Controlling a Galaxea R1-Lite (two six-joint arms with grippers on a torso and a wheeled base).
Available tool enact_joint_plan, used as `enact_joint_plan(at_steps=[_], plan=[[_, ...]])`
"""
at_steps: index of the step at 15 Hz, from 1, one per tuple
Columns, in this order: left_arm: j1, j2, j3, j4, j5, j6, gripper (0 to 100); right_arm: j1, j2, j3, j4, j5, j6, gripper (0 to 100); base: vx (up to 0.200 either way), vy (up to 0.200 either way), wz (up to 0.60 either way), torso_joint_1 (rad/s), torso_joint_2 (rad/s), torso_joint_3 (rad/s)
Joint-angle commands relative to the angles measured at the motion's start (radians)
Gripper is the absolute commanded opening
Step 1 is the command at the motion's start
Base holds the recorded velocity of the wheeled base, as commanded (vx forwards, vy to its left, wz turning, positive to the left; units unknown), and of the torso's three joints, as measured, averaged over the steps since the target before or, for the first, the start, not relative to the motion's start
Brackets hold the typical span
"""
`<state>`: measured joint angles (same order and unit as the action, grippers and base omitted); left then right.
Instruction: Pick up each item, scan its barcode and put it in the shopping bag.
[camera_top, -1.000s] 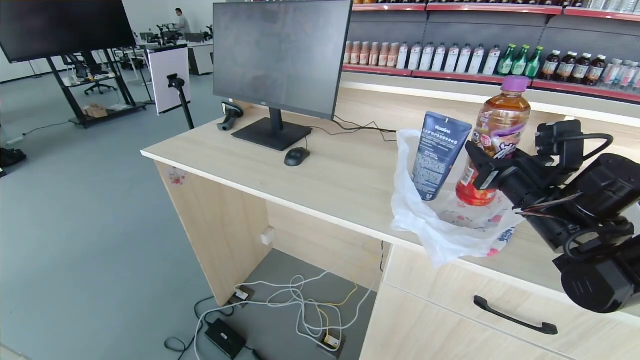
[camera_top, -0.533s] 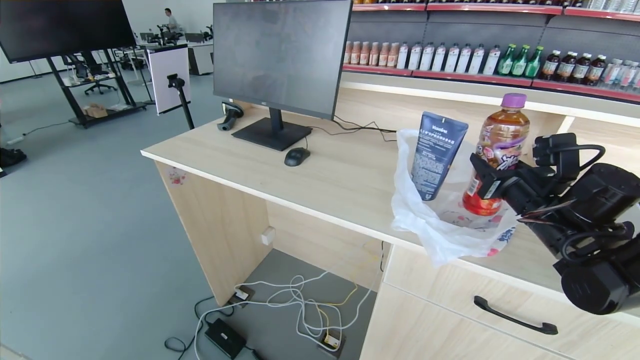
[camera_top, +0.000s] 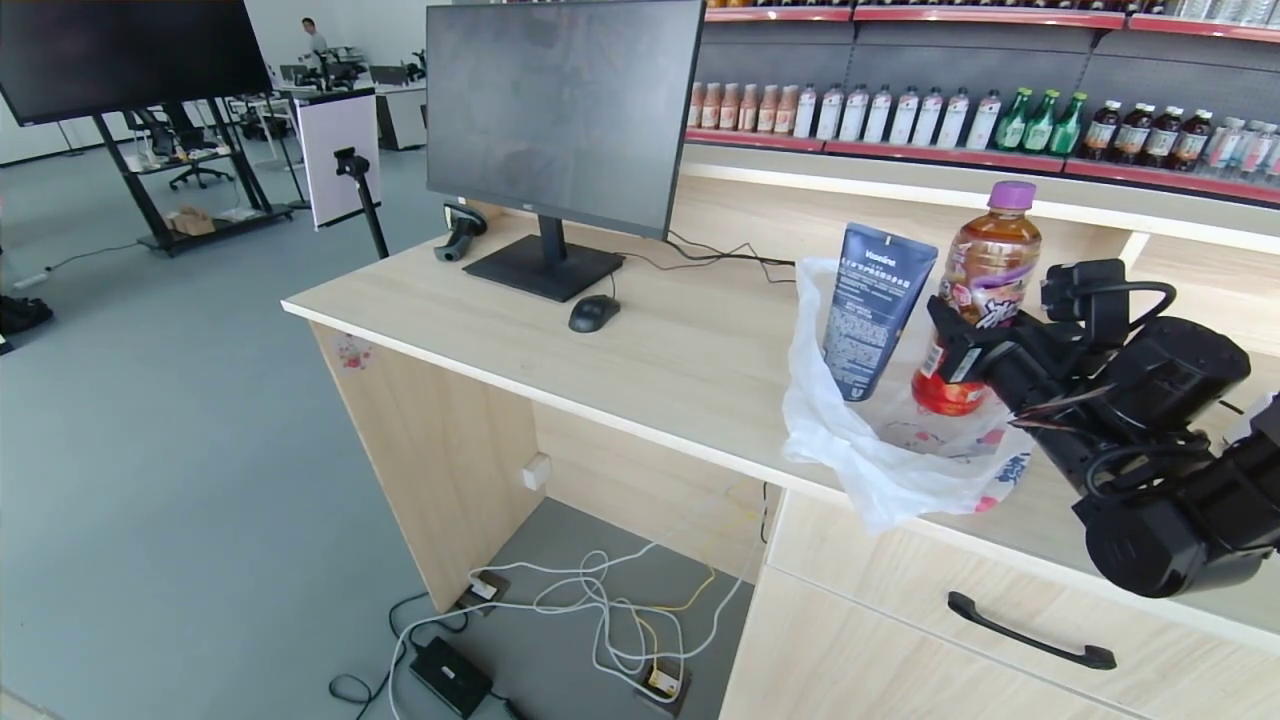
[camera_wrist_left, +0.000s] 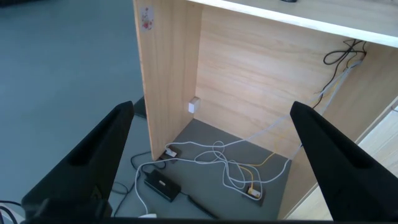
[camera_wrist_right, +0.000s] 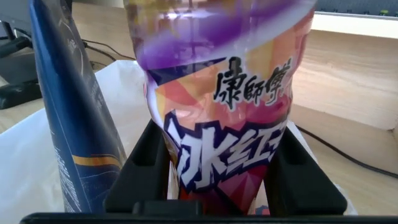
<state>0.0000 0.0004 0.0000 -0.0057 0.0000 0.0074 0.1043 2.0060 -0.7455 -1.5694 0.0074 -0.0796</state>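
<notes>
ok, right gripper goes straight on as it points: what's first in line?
The right gripper is shut on the bottle, so the bottle leads. Straight on looks free over the shopping bag to the counter, but the blue tube stands close alongside; it may graze that. Depth unclear.

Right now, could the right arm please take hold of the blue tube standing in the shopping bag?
Probably not yet: the right gripper is shut on the tea bottle, close beside the blue tube. The tube's top otherwise stands clear above the shopping bag.
</notes>
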Motion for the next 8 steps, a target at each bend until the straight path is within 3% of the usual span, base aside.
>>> enact_joint_plan(at_steps=[1, 8], plan=[[0.0, 0.0, 0.0, 0.0, 0.0, 0.0, 100, 0.0, 0.031, -0.014, -0.001, 0.0, 0.0, 0, 0.0, 0.0, 0.0, 0.0, 0.0, 0.0], [0.0, 0.0, 0.0, 0.0, 0.0, 0.002, 100, -0.014, 0.099, -0.009, -0.001, -0.001, 0.0, 0, 0.0, 0.0, 0.0, 0.0, 0.0, 0.0]])
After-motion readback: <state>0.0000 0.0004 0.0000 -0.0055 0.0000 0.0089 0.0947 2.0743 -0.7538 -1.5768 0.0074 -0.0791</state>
